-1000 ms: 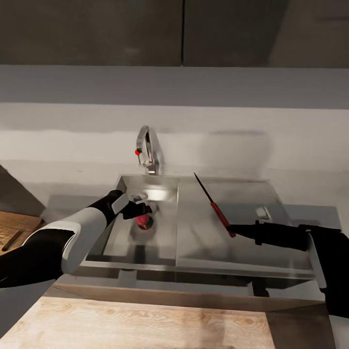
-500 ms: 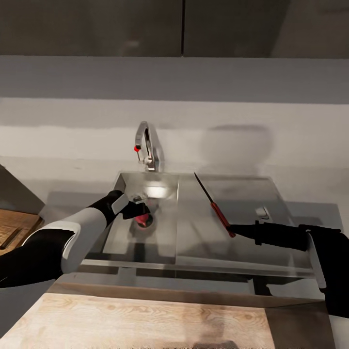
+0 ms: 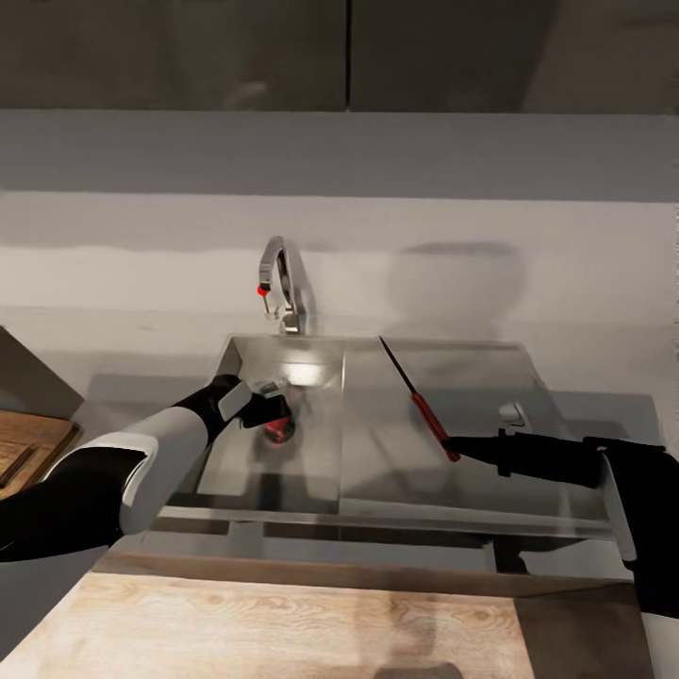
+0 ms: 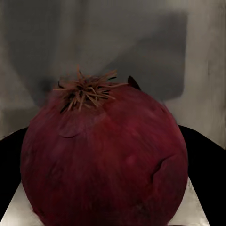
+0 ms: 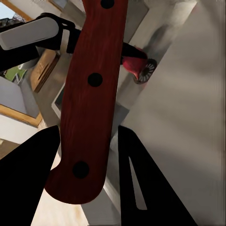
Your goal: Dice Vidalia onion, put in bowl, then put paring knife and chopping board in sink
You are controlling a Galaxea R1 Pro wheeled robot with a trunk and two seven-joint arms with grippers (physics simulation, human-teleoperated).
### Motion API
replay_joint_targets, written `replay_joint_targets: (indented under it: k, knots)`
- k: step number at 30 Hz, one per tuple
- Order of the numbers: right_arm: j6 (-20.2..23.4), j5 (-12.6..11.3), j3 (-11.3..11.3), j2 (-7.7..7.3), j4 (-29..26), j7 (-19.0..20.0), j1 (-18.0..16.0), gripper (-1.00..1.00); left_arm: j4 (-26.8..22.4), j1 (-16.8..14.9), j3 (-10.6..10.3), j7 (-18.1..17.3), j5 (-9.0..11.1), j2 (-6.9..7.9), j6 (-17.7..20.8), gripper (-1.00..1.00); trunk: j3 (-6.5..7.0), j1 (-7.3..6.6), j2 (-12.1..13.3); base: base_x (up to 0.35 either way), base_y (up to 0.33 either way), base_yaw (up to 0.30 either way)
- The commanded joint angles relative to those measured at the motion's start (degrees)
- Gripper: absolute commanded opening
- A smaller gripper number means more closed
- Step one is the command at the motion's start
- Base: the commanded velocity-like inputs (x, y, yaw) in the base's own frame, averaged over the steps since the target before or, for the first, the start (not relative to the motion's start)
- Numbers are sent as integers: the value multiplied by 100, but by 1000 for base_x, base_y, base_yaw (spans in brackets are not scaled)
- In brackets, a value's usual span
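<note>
Left gripper (image 3: 273, 404) clamps the dark-red, dry-tufted onion (image 4: 103, 157) low in the sink (image 3: 283, 453) basin; right gripper (image 3: 451, 445) grips the red-handled, three-rivet paring knife (image 3: 416, 400) over the drainboard, right of it.

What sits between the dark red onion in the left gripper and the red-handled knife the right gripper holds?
Only bare steel: the grey sink floor and its drainboard step separate the onion from the paring knife, as the head view shows.

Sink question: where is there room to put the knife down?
The flat drainboard of the sink looks bare, between the basin and the small white thing. The basin is crowded: the left gripper holds the onion over the drain.
</note>
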Motion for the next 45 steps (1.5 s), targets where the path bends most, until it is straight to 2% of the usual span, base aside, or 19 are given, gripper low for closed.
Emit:
replay_joint_targets:
  k: [1,9,11,12,13,14,16,19,21,22,23,26,29,33,35,36,39,41,45]
  knots:
    - [56,-20,-1,-4,-2,3,-6,-100,-23,-3,-64,-182,17,7,24,-100,0,3,-9,0,0,-107]
    - [55,33,12,-7,-4,-9,-5,-100,-182,5,-79,-1158,-221,144,199,-100,74,3,-9,0,0,-107]
    - [51,51,14,-2,-2,-13,-4,-100,-416,6,-83,-1511,-294,260,503,-100,93,3,-9,0,0,-105]
    - [48,62,25,17,2,-32,-4,-100,-742,6,-94,-1992,-324,543,774,-100,102,3,-9,-66,0,-105]
    - [48,64,27,21,4,-39,-4,-100,-800,6,-99,-2114,-327,620,815,-100,112,3,-9,-89,0,-105]
    - [47,67,31,33,8,-64,-4,-100,-983,5,-158,-2929,-357,958,946,-100,121,3,-9,-236,0,-104]
    - [47,67,32,33,17,-70,-5,-100,-1038,5,-263,-3587,-437,1108,977,-100,140,3,-9,-271,0,-104]
    - [41,68,36,35,22,-75,-5,-100,-1351,6,-652,-5300,-826,1369,863,-100,168,3,-9,-287,0,-104]
    - [0,68,39,36,22,-76,-4,-100,-1825,33,-798,-6525,-1063,1683,660,-100,187,3,-9,-184,0,-103]
    - [-45,66,44,36,24,-77,-4,-100,-2373,144,-848,-7072,-1142,1960,605,-100,196,3,-9,-78,0,-103]
    - [-68,67,66,37,25,-77,-4,-100,-2798,249,-867,-7279,-1168,2118,621,-100,206,3,-9,-50,0,-102]
    - [-106,74,251,47,26,-114,-4,-100,-4374,839,-875,-7483,-1210,2472,964,-100,234,3,-9,-22,0,-101]
    - [-117,76,408,64,26,-224,-4,-100,-5981,1540,-722,-7133,-1187,2762,1244,-100,262,3,-9,-6,0,-97]
    - [-280,83,554,65,5,-299,-4,-100,-7609,2316,65,-6867,-973,2931,1538,-100,300,3,-9,-5,6,-74]
    - [-510,85,589,57,-35,-305,-4,-100,-7894,2511,391,-6880,-771,2938,1565,-100,319,3,-9,-59,130,-26]
    - [-653,85,582,49,-66,-308,-4,-100,-8088,2755,672,-6931,-385,2921,1559,-100,329,3,-9,-93,220,-10]
    - [-813,83,448,2,-95,-313,-12,-100,-8314,3046,838,-6970,228,2868,1390,-100,357,3,-9,-121,257,-4]
    - [-890,83,339,-11,-100,-315,-12,-100,-8387,3137,852,-6972,307,2835,1328,-100,376,3,-9,-140,273,-1]
    - [-1164,85,118,-21,-105,-385,-13,-100,-8472,3370,863,-6957,370,2396,1132,-100,414,3,-9,-154,278,0]
